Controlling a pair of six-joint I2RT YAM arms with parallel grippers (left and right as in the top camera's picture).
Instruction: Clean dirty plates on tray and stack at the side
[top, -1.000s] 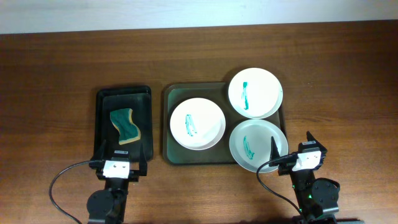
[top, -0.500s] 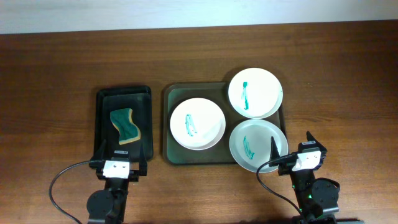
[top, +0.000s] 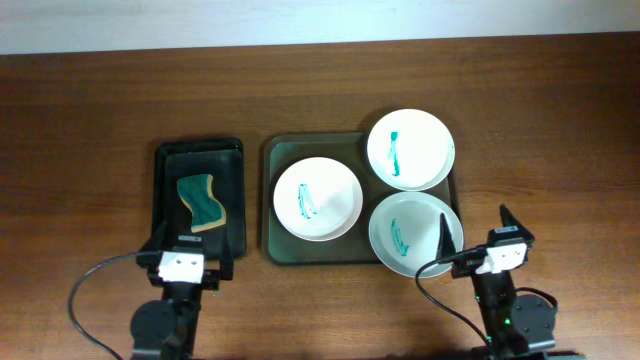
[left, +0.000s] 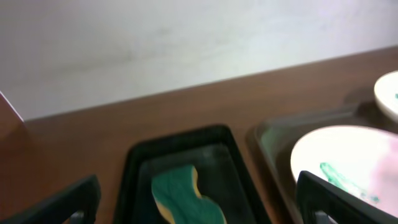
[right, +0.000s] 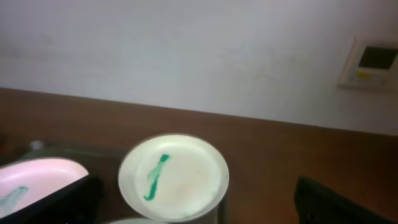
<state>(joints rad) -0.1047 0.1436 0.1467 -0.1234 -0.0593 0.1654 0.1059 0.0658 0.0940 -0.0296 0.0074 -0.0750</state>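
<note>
Three white plates with green smears lie on the olive-grey tray (top: 283, 150): one on the left (top: 317, 198), one at the back right (top: 410, 149) overhanging the rim, one at the front right (top: 414, 233). My left gripper (top: 192, 250) is open and empty at the near end of the black tray, facing the sponge. My right gripper (top: 473, 232) is open and empty, just right of the front right plate. The left wrist view shows my open left gripper (left: 196, 208) and the left plate (left: 348, 162). The right wrist view shows my open right gripper (right: 196, 208) and the back right plate (right: 180, 177).
A smaller black tray (top: 165, 190) left of the olive tray holds a green and yellow sponge (top: 201, 201), also in the left wrist view (left: 183, 196). Bare wooden table (top: 550, 120) lies right of and behind the trays. A wall (right: 186, 50) stands behind the table.
The left arm has risen slightly and the right arm has too. The plates, trays and sponge have not moved.
</note>
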